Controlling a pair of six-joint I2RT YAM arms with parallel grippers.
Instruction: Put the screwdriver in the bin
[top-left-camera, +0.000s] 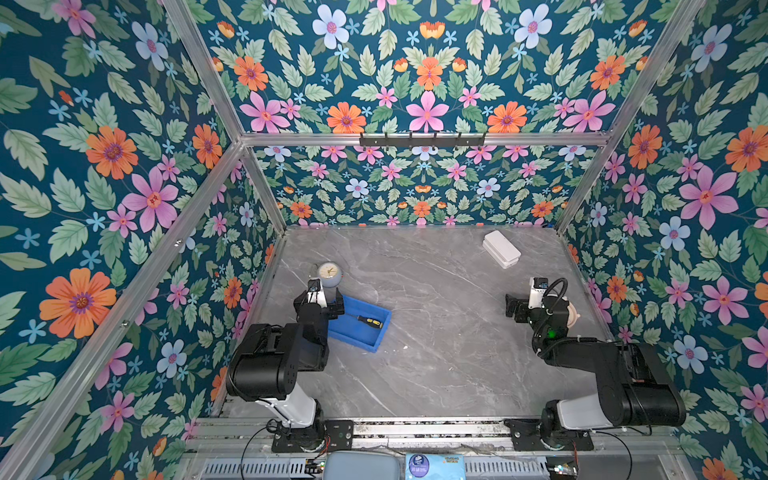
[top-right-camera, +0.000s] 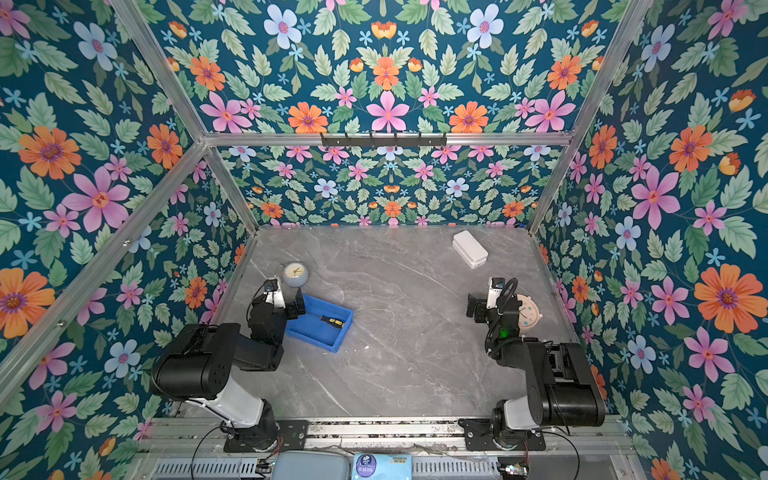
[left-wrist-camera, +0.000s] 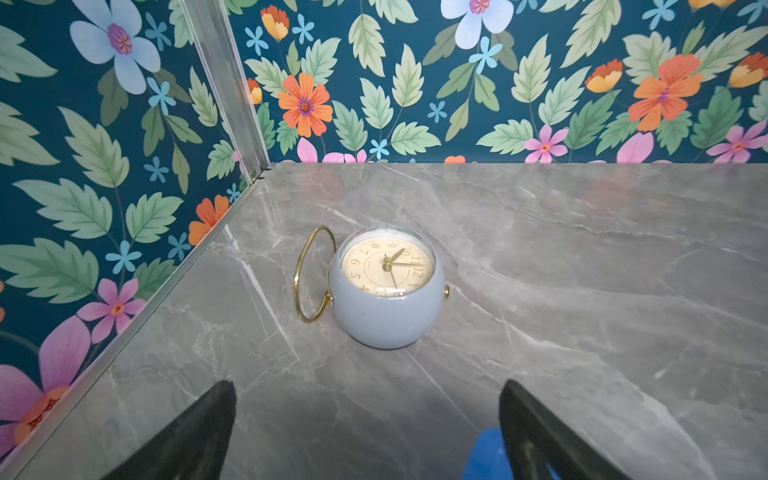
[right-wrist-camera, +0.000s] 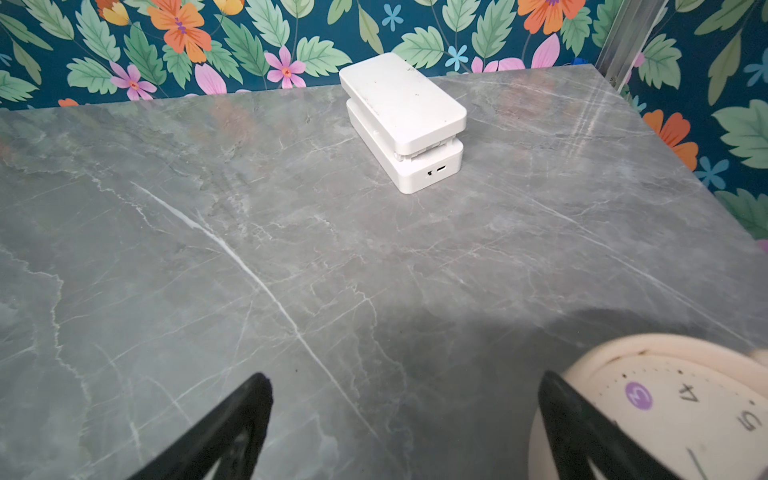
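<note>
Left fingers (left-wrist-camera: 195, 436) spread, holding nothing; right fingers (right-wrist-camera: 232, 428) same, idle on the opposite side. Grey worktop (top-left-camera: 436, 365) carries the blue bin (top-left-camera: 357, 336) on the left side, just beside the left fingers. Screwdriver (top-left-camera: 370, 321) lies flat inside the bin, handle toward mid-worktop, low walls stopping any roll. Task reads as done; nothing left to grip.

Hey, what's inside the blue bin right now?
The screwdriver lies on the floor of the bin, with nothing else showing beside it. The left arm covers only part of the bin's left end in both top views, so anything there cannot be seen.
</note>
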